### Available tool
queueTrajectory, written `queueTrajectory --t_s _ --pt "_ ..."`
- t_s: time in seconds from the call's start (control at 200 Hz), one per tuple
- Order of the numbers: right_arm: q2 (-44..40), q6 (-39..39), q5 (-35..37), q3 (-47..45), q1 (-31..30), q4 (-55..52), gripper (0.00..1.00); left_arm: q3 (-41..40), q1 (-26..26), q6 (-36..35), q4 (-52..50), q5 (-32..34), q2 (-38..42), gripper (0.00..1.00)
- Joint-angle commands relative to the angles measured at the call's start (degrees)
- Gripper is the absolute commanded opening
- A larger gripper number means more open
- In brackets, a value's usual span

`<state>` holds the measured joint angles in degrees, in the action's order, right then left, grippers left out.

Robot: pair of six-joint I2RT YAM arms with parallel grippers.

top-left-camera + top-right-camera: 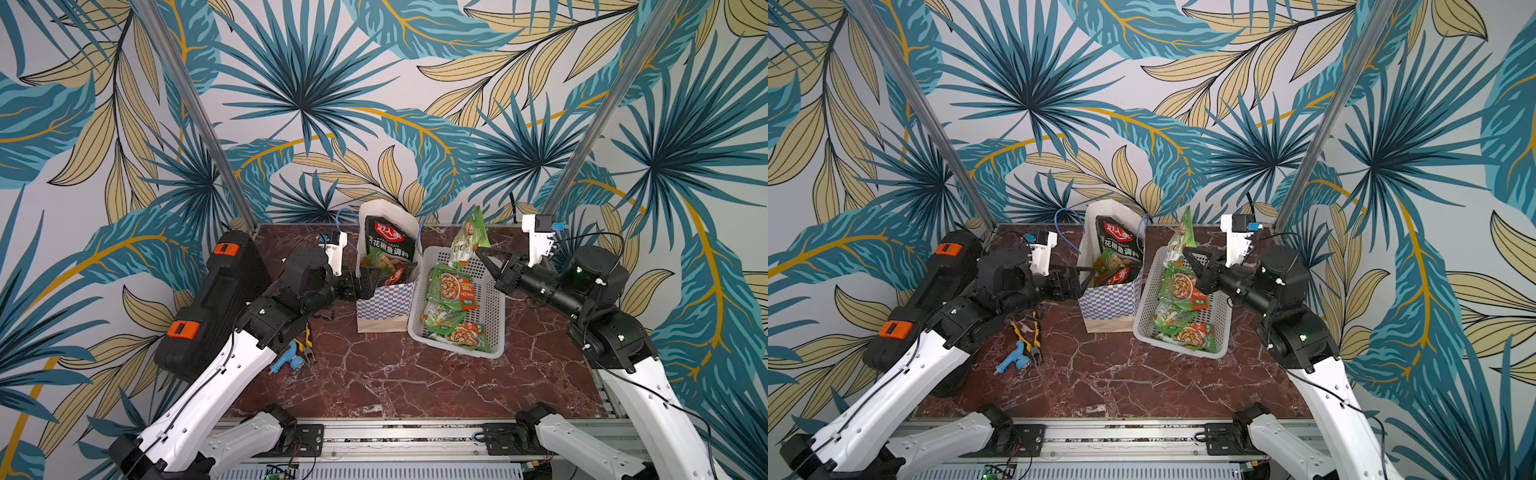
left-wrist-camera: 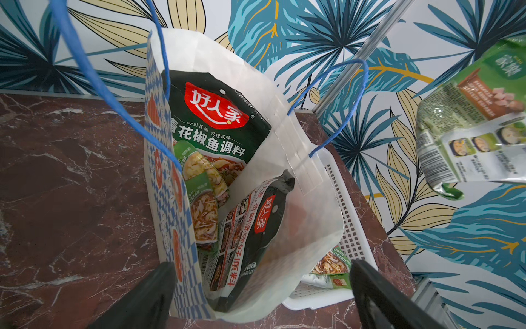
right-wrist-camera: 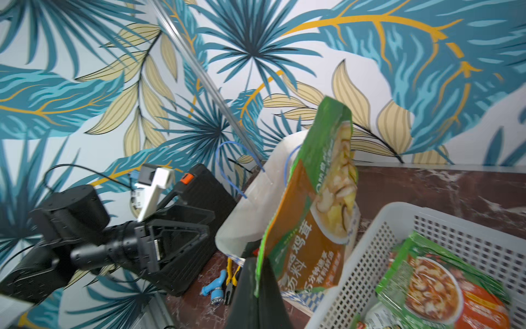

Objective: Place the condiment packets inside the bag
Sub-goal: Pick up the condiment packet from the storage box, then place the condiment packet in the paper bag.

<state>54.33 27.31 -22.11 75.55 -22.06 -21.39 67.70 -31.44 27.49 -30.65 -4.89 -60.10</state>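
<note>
Several small bright green glossy packets (image 1: 451, 289) lie unpacked in the white perforated plastic basket (image 1: 492, 307). The blue-and-white checkered paper bag (image 1: 384, 307) beside it holds two dark green-black pouches (image 1: 388, 241). The left gripper (image 1: 365, 284), spread wide, straddles its rim, perhaps touching. Beyond, the right gripper (image 1: 478, 251) clamps a green packet (image 1: 467, 239) above the basket.

The right claw (image 3: 257, 265) pinches the lower edge of a green packet (image 3: 316, 205), holding it upright above the counter (image 3: 441, 190). Behind it stands the bag (image 3: 256, 210), with the left claw (image 3: 210, 226) spread wide just beside it. More packets (image 3: 435, 287) lie in the white basket (image 3: 367, 256).
</note>
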Motion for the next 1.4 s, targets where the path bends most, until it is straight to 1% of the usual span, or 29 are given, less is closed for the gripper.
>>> queueTrajectory --t_s 0.0,0.165,0.265,0.335,0.451,0.516,0.606,0.721,0.746,0.786,0.801,0.816,0.916,1.071,1.222,1.237,1.317,1.397 --pt "2.83 -0.05 -5.73 3.22 -4.05 5.01 0.0 -1.83 -0.06 -0.68 1.47 0.75 1.29 1.0" --pt "9.25 -3.0 -4.57 8.77 -11.35 4.12 0.0 -2.3 -0.08 -0.59 1.4 1.33 2.08 1.0" --pt "13.81 -4.97 -1.82 12.39 -15.11 2.74 0.0 -2.32 -0.02 -0.5 1.29 1.36 2.44 1.0" --pt "17.39 -5.68 0.22 14.91 -16.67 1.44 0.0 -2.4 -0.03 -0.51 1.15 1.36 2.77 1.0" --pt "23.36 -5.86 4.93 19.07 -17.23 -1.67 0.0 -2.56 -0.03 -0.37 0.73 1.46 3.51 1.0" --pt "27.03 -5.96 8.88 21.43 -17.3 -3.84 0.0 -2.57 -0.09 -0.33 0.52 1.8 4.05 1.0" --pt "31.8 -7.17 11.92 24.26 -17.31 -4.93 0.0 -2.64 -0.02 -0.38 0.11 1.81 4.46 1.0" --pt "38.67 -8.66 11.52 29.99 -17.32 -6.94 0.0 -2.5 -0.09 -0.49 0.15 0.34 4.64 1.0" --pt "39.96 -8.52 10.74 31.48 -17.29 -7.58 0.09 -2.52 -0.07 -0.58 0.18 -0.28 4.55 1.0" --pt "41.51 -8.74 9.55 33.49 -17.33 -8.94 0.35 -2.32 -0.19 -0.68 0.11 -0.99 4.35 1.0" --pt "41.94 -8.76 9.22 34.32 -17.31 -9.46 0.4 -2.25 -0.32 -0.74 0.07 -1.02 4.36 1.0" --pt "42.19 -8.93 9.15 34.92 -17.34 -10.0 0.43 -2.18 -0.48 -0.76 -0.07 -0.91 4.37 1.0" --pt "40.86 -9.9 11.49 35.11 -17.38 -12.23 0.52 -1.53 -2.61 -1.83 -1.17 1.51 4.36 1.0" --pt "33.72 -10.86 14.95 28.86 -17.27 -12.45 0.6 0.56 -7.43 -3.35 -2.67 5.82 2.74 1.0" --pt "23.72 -10.86 19.94 17.25 -17.28 -11.31 0.69 3.07 -12.87 -5.13 -4.26 10.59 0.97 1.0" --pt "22.44 -10.83 20.65 15.6 -17.28 -10.75 0.71 3.32 -13.43 -5.28 -4.43 12.51 0.88 1.0" --pt "15.34 -10.35 24.19 6.6 -17.24 -7.85 0.83 4.53 -16.77 -6.27 -5.0 15.74 0.27 1.0" --pt "9.47 -10.04 29.58 -0.43 -17.22 -7.96 0.91 6.08 -20.22 -7.28 -5.91 18.78 -0.93 1.0"
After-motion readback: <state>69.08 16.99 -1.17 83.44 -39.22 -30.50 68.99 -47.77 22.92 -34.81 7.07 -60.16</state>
